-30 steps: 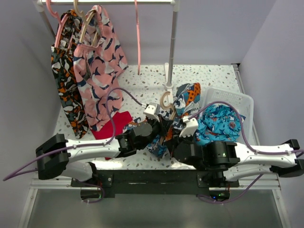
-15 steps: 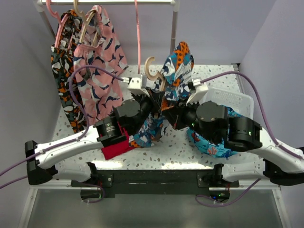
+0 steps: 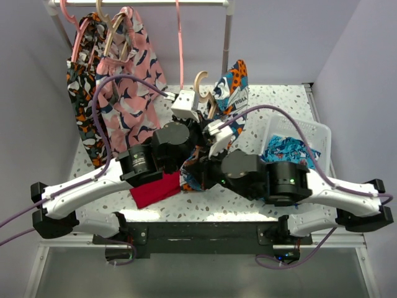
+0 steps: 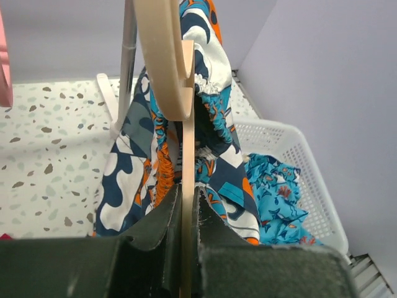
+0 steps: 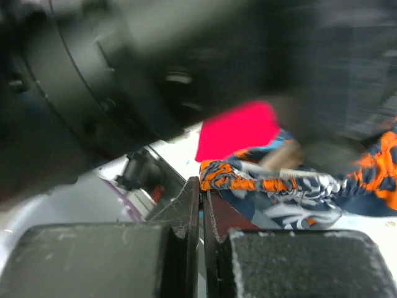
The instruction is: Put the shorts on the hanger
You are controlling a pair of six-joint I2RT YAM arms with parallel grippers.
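One hanger [image 4: 166,62] inside the left claw [image 4: 187,191]

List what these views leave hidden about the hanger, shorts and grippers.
- Top view: the hanger below its hook, hidden by both arms and the shorts.
- Left wrist view: the hanger's upper end, cut off by the top edge.
- Right wrist view: whether the right gripper pinches fabric, because the picture is blurred.

Right gripper [image 5: 200,186] closed on the orange waistband of the shorts [image 5: 291,186], red cloth [image 5: 239,133] behind
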